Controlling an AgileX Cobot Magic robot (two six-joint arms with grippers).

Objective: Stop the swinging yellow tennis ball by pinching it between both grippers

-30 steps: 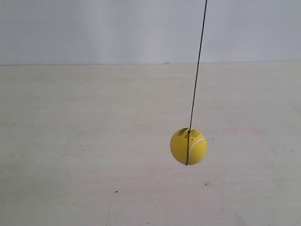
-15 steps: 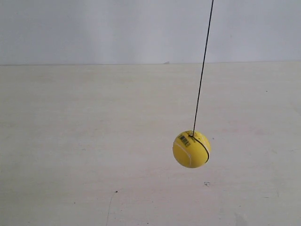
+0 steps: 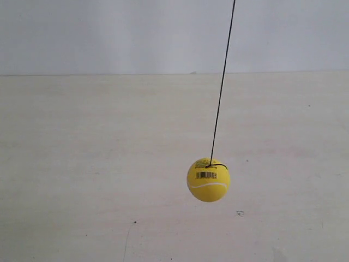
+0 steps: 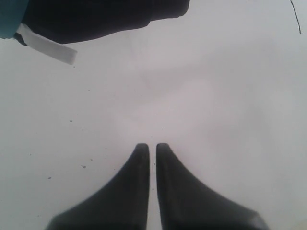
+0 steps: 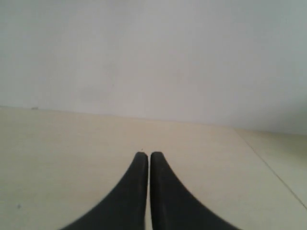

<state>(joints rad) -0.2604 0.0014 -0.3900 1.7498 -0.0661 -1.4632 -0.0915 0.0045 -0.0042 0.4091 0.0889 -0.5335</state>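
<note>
The yellow tennis ball point(image 3: 208, 179) hangs on a thin dark string point(image 3: 221, 82) above the pale tabletop point(image 3: 98, 164), right of centre in the exterior view, its barcode print facing the camera. Neither arm shows in that view. In the left wrist view my left gripper point(image 4: 152, 146) is shut, its black wedge fingers nearly touching with nothing between them, above a whitish surface. My right gripper point(image 5: 149, 154) is likewise shut and holds nothing, pointing across the beige table toward a grey wall. The ball is out of view in both wrist views.
A dark bulky object point(image 4: 105, 17) with a white tag point(image 4: 48, 47) fills one corner of the left wrist view, and a thin dark cable end point(image 4: 296, 17) shows at the opposite corner. A grey wall point(image 3: 109, 33) stands behind the table.
The ball has swung toward the exterior view's left and a little lower, and has turned so the barcode faces the camera.
</note>
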